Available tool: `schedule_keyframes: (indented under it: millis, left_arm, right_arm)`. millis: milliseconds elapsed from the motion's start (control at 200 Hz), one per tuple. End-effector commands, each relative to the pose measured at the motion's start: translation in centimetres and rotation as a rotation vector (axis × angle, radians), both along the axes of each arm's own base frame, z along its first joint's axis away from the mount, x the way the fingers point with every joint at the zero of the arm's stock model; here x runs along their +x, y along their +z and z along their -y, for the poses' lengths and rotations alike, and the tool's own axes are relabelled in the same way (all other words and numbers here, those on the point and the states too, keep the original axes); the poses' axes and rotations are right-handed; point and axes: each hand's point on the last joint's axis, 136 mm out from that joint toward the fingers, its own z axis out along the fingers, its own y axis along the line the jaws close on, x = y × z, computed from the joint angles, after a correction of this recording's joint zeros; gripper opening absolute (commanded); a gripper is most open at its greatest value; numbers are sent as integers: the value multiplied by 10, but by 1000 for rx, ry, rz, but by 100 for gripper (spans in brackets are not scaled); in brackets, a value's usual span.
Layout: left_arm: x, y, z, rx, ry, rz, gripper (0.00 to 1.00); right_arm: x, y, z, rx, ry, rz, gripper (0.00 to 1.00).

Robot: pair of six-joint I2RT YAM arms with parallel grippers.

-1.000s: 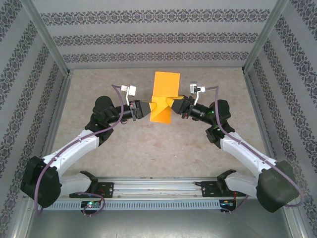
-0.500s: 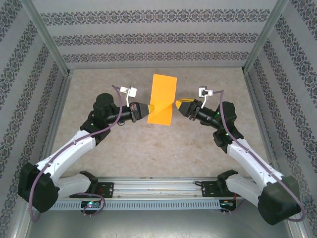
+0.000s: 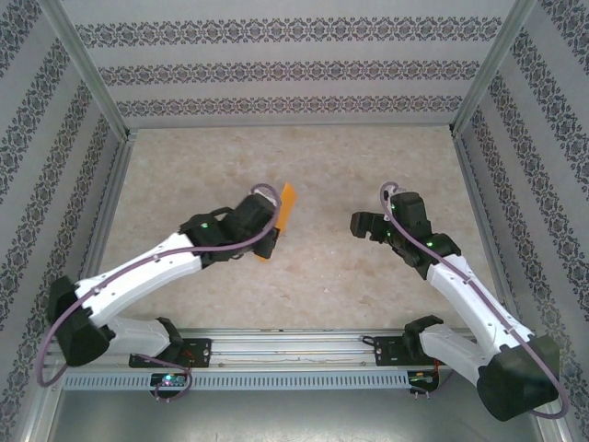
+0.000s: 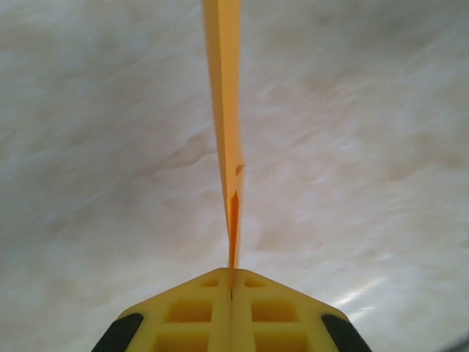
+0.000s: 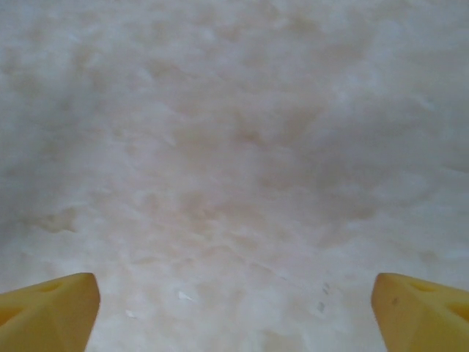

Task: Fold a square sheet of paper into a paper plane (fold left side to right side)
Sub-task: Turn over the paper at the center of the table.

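Note:
The orange paper (image 3: 283,214) is folded into a narrow strip and stands on edge above the table, just left of centre. My left gripper (image 3: 267,241) is shut on its near end. In the left wrist view the paper (image 4: 225,110) runs straight up from between the closed yellow fingers (image 4: 190,315) as a thin double layer seen edge-on. My right gripper (image 3: 357,224) stands open to the right of the paper, apart from it. Its yellow fingertips (image 5: 51,312) sit wide apart in the right wrist view with bare table between them.
The beige marbled tabletop (image 3: 304,276) is enclosed by patterned walls (image 3: 294,69) at the back and both sides. A metal rail (image 3: 294,345) with the arm bases runs along the near edge.
The right gripper has let go of the paper and drawn back to the right. The left arm has come down lower and turned its wrist, so the paper now stands on edge.

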Motion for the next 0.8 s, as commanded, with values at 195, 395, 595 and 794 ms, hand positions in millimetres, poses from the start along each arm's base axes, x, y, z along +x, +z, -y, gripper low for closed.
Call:
schedule_keyframes:
  millis: [195, 395, 595, 794]
  left_arm:
    - [-19, -8, -62, 427, 313, 96, 0]
    - [-18, -36, -43, 448, 404, 79, 0]
    - [-13, -78, -3, 337, 463, 0, 0]
    - [-4, -91, 14, 365, 507, -14, 0]
  right_arm:
    - [-8, -21, 36, -82, -104, -71, 98]
    - [-5, -24, 32, -35, -101, -58, 98]
    - [-3, -29, 33, -26, -96, -58, 98]
    - [-4, -37, 30, -4, -79, -64, 98]
